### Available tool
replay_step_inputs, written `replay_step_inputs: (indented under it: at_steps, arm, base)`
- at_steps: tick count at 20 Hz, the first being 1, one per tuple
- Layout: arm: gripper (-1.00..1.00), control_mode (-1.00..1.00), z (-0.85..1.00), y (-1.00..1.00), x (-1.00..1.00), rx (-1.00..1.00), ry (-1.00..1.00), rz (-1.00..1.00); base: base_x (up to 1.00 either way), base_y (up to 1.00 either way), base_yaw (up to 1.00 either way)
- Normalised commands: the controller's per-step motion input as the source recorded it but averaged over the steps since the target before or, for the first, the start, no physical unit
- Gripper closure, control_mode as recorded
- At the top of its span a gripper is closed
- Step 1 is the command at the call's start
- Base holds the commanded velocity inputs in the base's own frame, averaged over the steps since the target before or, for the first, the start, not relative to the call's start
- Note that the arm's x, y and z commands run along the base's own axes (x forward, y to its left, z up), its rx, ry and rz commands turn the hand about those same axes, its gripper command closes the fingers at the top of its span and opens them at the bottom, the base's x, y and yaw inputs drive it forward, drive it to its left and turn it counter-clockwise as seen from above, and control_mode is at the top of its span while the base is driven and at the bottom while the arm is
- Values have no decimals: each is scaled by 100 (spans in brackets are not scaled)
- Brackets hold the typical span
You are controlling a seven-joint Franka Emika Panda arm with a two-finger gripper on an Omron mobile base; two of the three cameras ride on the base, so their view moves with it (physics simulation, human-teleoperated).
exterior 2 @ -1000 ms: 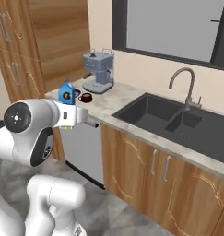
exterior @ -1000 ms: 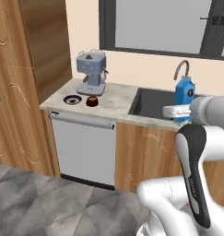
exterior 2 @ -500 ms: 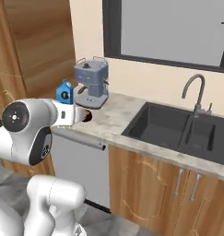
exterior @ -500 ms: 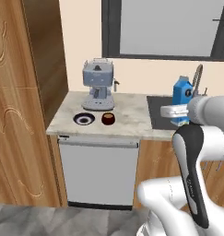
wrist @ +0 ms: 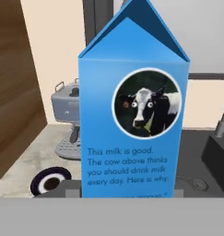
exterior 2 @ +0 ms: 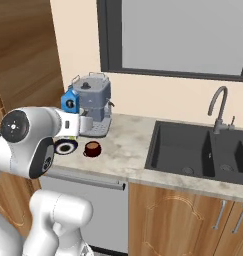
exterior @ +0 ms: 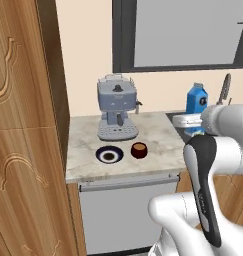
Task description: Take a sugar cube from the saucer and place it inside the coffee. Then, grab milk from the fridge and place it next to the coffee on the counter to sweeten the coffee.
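Facing the camera in the hand view, the tall blue gabled milk carton (wrist: 132, 110) is showing its round cow picture and printed text, detail too small to read in either base view. That same view is catching the navy-rimmed round saucer (wrist: 50, 180) at lower left and part of the grey-blue espresso machine (wrist: 67, 120) behind it. The left base view is showing the small dark red-brown coffee cup (exterior: 138, 150) sitting just beside the saucer (exterior: 109, 155) on the beige marble-patterned desk (exterior: 158, 135), in front of the machine (exterior: 117, 109). The carton (exterior: 197, 107) is hanging upright in front of the desk, well apart from the cup. The right base view is best showing the dark double sink (exterior 2: 203, 155) and curved grey tap (exterior 2: 219, 107). The pincer (exterior 2: 74, 125) is sitting at the carton's lower half; the carton is evidently being carried, yet the finger spacing is hidden, so I cannot tell how far apart they are. The sugar cube is not in sight.
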Motion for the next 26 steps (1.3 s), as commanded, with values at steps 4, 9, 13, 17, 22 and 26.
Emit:
replay_step_inputs:
  at_steps: [4,9,13,17,22,26]
  arm:
    - [100,100,0,0,0,0,0,0]
    - [100,-100,0,-25,1,2,4,6]
    - [100,-100,0,-66,5,15,16,31]
    - [100,-100,-7,-39,24,18,15,38]
    - [100,-100,-19,-4,16,13,6,34]
    - [100,-100,-12,6,2,7,0,27]
  base:
    - [3,10,0]
    - [0,0,0]
    - [0,0,0]
    - [0,0,0]
    - [0,0,0]
    - [0,0,0]
